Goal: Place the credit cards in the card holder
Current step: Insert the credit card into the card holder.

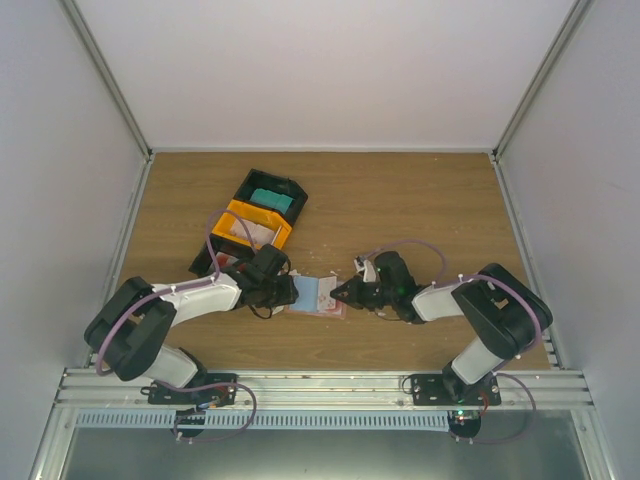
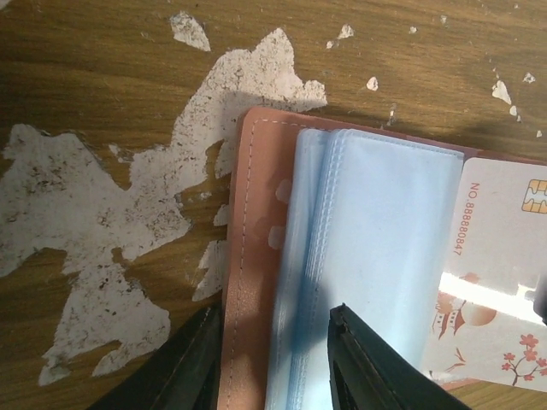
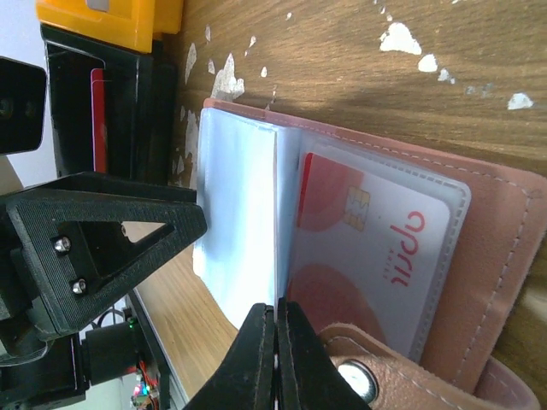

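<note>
Holding a white card for the holder looks to be the job of the right claw (image 3: 275, 359). Its jaws are clenched flat together with the thin card between them. Its tips sit at the near edge of the open card holder (image 3: 500, 256), just beside the snap tab (image 3: 359, 380), probably to bring the card to a pocket. Just ahead of those tips a red card (image 3: 367, 248) already lies inside a clear pocket. To its left the loose sleeves (image 3: 239, 222) stand up like pages.

The left claw (image 2: 273, 363) faces it from the other side. It is released, jaws apart and grasping nothing I can see, with the holder's pink cover edge and the sleeves lying between its fingers. I judge it is lined up to catch a sleeve and open a pocket. To its right a white card (image 2: 496, 290) printed with blossoms is held over the holder by the right claw. The frame edge cuts the card off.

Well beyond the left claw sit an orange bin (image 1: 255, 225) and a black bin (image 1: 290, 185), with a teal card (image 1: 270, 198) waiting in the black one. A red sliver (image 3: 98, 120) in a dark bin may be another card, but it is too narrow to tell.
</note>
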